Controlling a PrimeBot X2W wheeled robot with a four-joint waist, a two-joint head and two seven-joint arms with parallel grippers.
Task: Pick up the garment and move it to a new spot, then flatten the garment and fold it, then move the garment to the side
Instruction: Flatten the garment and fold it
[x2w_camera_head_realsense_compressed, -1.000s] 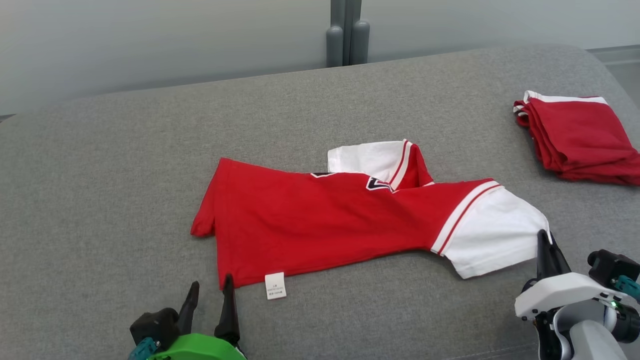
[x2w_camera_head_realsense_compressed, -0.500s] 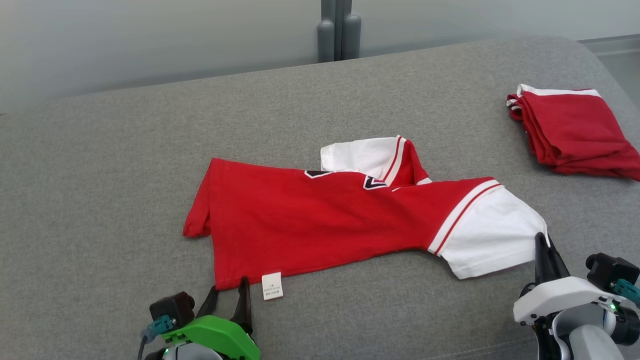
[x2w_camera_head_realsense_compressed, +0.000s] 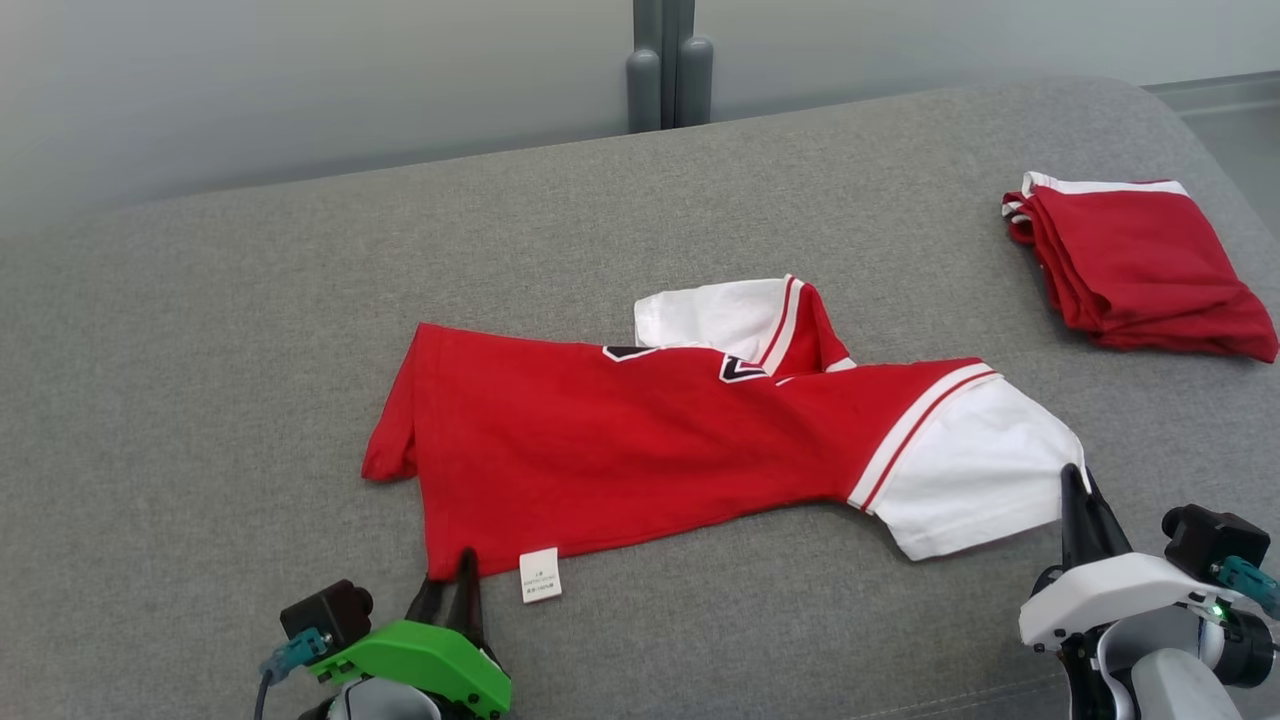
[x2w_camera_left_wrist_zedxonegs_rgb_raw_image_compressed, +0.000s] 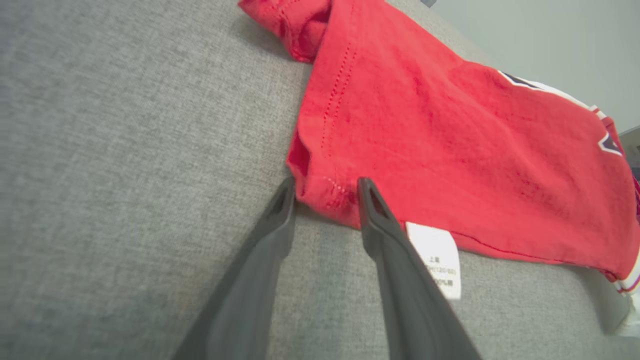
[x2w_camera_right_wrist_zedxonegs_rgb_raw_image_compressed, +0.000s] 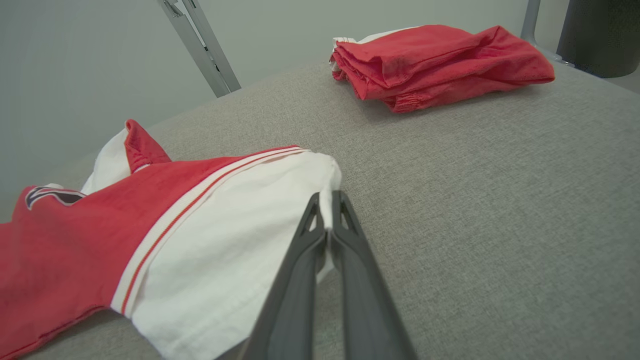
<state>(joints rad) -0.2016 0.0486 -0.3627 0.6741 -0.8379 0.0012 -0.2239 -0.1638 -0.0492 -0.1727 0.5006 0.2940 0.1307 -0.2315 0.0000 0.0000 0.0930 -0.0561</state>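
Note:
The garment (x2w_camera_head_realsense_compressed: 640, 440) is a red shirt with white sleeves, spread on the grey cushion (x2w_camera_head_realsense_compressed: 200, 300). My left gripper (x2w_camera_head_realsense_compressed: 448, 578) is at its near left hem corner. In the left wrist view the left gripper (x2w_camera_left_wrist_zedxonegs_rgb_raw_image_compressed: 326, 192) stands open, its two fingers straddling the corner of the garment (x2w_camera_left_wrist_zedxonegs_rgb_raw_image_compressed: 450, 135) beside a white label (x2w_camera_left_wrist_zedxonegs_rgb_raw_image_compressed: 437, 255). My right gripper (x2w_camera_head_realsense_compressed: 1072, 480) is at the near right sleeve. The right wrist view shows the right gripper (x2w_camera_right_wrist_zedxonegs_rgb_raw_image_compressed: 327, 212) shut, pinching the white sleeve edge of the garment (x2w_camera_right_wrist_zedxonegs_rgb_raw_image_compressed: 75, 225).
A second red garment (x2w_camera_head_realsense_compressed: 1130, 265), folded, lies at the far right of the cushion and appears as the folded pile (x2w_camera_right_wrist_zedxonegs_rgb_raw_image_compressed: 435, 60) beyond the sleeve. A grey post (x2w_camera_head_realsense_compressed: 660, 60) stands behind the cushion's back edge. Bare cushion surrounds the shirt.
My left gripper has come forward to the hem corner and its fingers have drawn closer around it. The head camera has shifted a little. The right gripper keeps its grip.

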